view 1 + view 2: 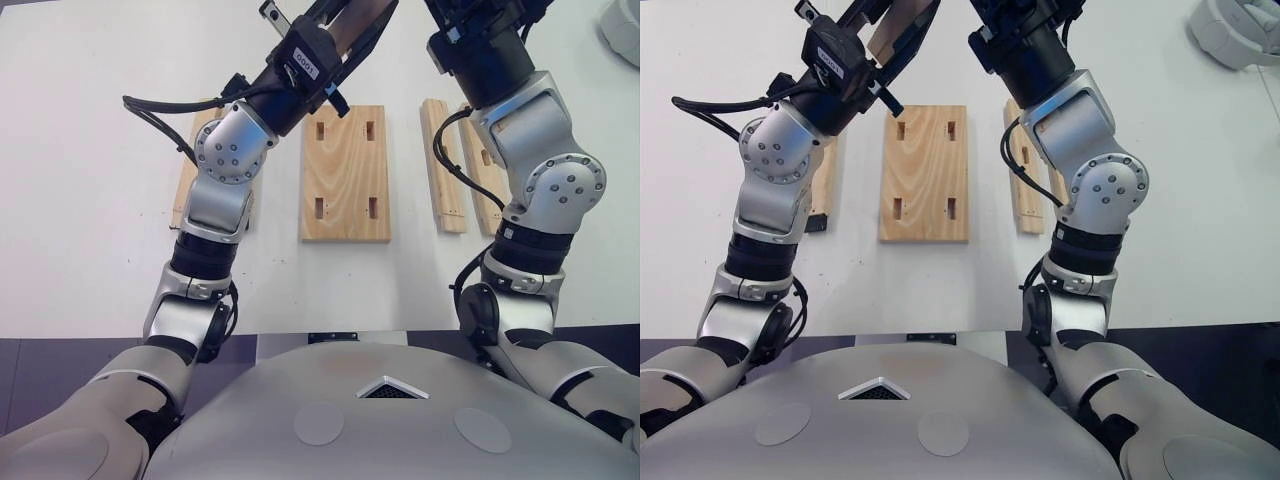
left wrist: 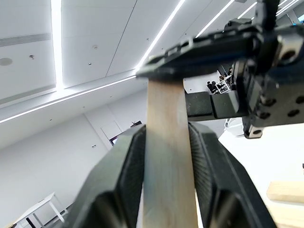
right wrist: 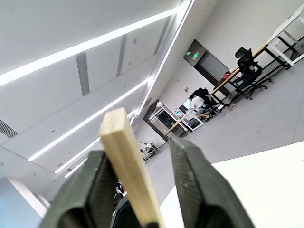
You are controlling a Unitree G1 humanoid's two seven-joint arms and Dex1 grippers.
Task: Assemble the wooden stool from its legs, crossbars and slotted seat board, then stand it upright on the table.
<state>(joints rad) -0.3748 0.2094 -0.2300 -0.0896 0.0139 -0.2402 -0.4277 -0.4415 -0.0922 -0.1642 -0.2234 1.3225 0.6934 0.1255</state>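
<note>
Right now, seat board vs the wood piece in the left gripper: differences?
Seat board lies flat on the table; wood piece is raised, clamped in the left gripper. Seat board is broad with four slots; wood piece is narrow, no slots showing. Both pale wood.

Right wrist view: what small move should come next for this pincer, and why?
Probably close the right pincer gently: the thin pale wooden slat leans on one finger, with a clear gap to the other, so it seems not firmly held yet.
</note>
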